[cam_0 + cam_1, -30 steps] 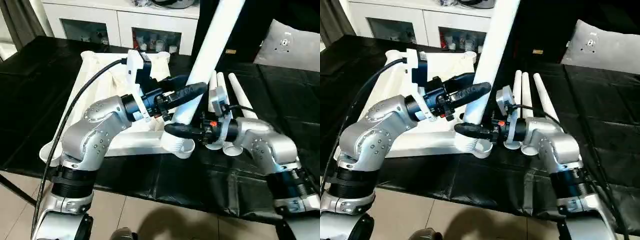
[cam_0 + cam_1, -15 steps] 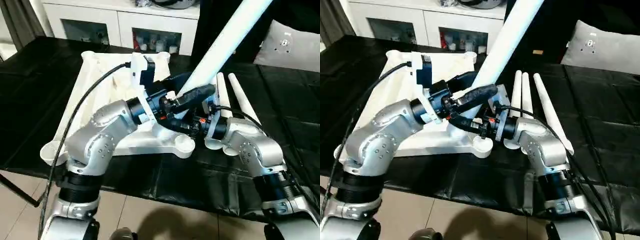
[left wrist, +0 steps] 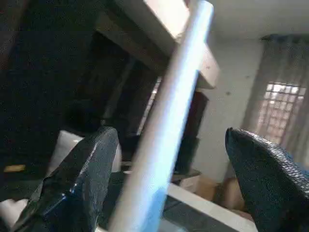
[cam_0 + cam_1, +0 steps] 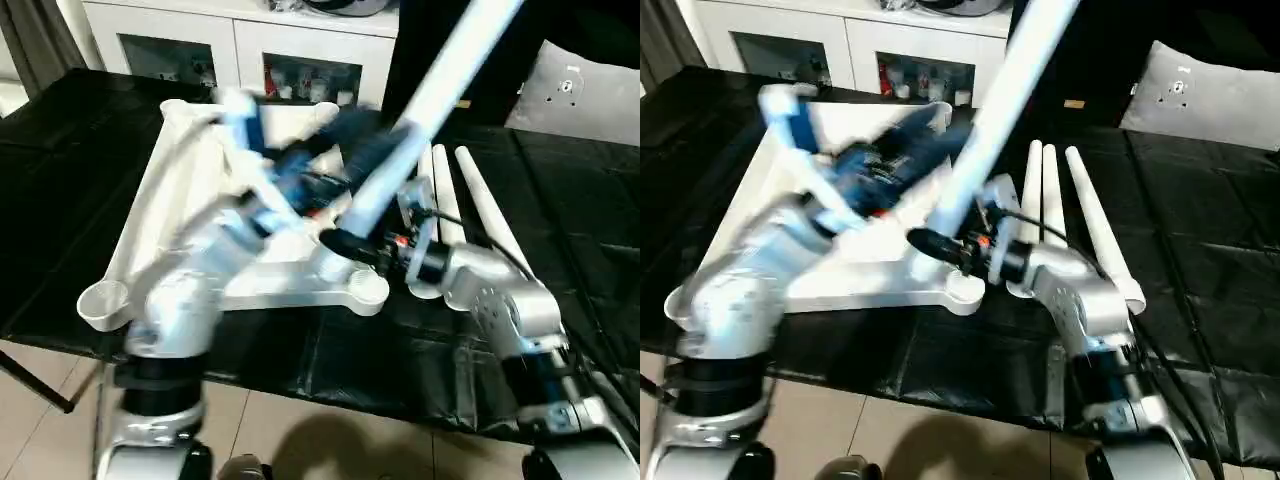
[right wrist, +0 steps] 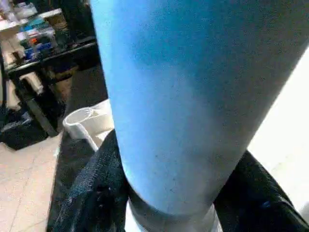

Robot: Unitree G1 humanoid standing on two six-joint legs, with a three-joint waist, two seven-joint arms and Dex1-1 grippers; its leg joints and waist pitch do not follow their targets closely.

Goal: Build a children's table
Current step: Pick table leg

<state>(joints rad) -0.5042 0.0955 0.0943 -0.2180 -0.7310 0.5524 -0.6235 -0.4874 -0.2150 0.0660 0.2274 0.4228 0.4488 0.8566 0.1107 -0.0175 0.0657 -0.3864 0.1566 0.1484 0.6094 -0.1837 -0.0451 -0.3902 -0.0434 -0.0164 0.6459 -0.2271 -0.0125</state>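
The children's table top (image 4: 290,290) lies upside down on the black surface, its near corner socket (image 4: 365,291) showing empty. One white leg (image 4: 420,100) slants up to the right. Its lower end sits just behind that socket, and my right gripper (image 4: 345,237) is shut on it there. In the right wrist view the black fingers (image 5: 94,193) press both sides of the leg (image 5: 178,96). My left gripper (image 3: 170,133) is open, and its fingers (image 3: 82,183) stand clear of the leg (image 3: 164,125) on either side. The left arm (image 4: 200,280) is motion-blurred.
Three spare legs (image 4: 480,205) lie side by side on the black-covered surface (image 4: 570,230) to the right of the top. A white cabinet with glass doors (image 4: 240,45) stands behind. A grey pad (image 4: 590,85) rests at the far right.
My left gripper has opened and let go of the leg, and that arm is swinging back. The leg has tipped further right and its base has moved a little back and left beside the corner socket. The right gripper keeps its hold.
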